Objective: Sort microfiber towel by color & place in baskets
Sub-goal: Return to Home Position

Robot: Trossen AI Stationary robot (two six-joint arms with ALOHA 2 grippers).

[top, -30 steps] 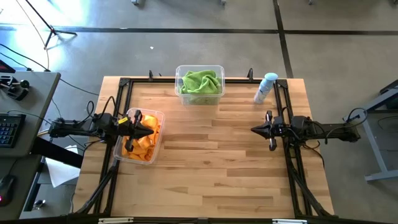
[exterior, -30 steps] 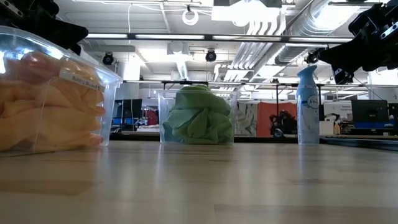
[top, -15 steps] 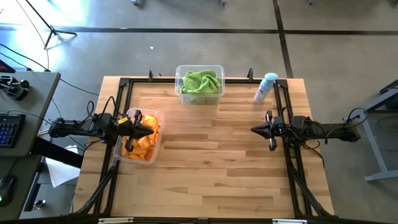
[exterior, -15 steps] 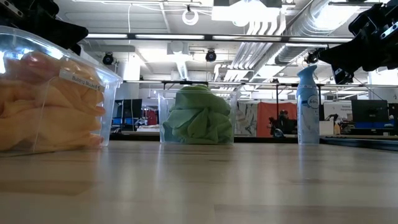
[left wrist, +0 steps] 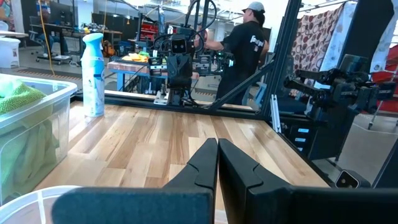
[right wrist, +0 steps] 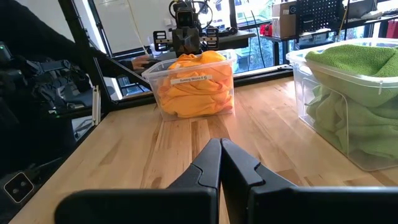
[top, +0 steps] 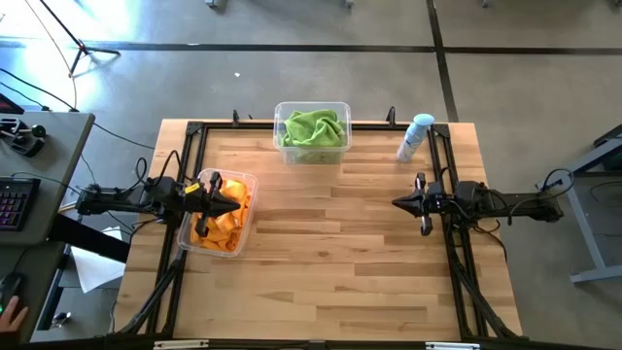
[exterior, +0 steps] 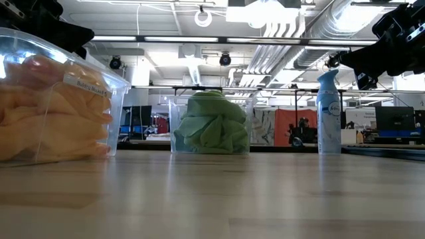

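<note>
Fingers pressed together and empty, the left gripper (top: 234, 202) is hovering over the clear plastic bin (top: 236, 176) holding soft, limp orange-yellow microfiber cloths (top: 222, 227), the right gripper (top: 396, 202) likewise opposite, lime green cloths (top: 313, 127) filling the far clear bin (top: 313, 156); any raised fold looks pinchable.

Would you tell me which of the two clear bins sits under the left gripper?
The orange-towel bin at the table's left edge; the left gripper hangs above it. The green-towel bin stands apart at the far edge.
</note>
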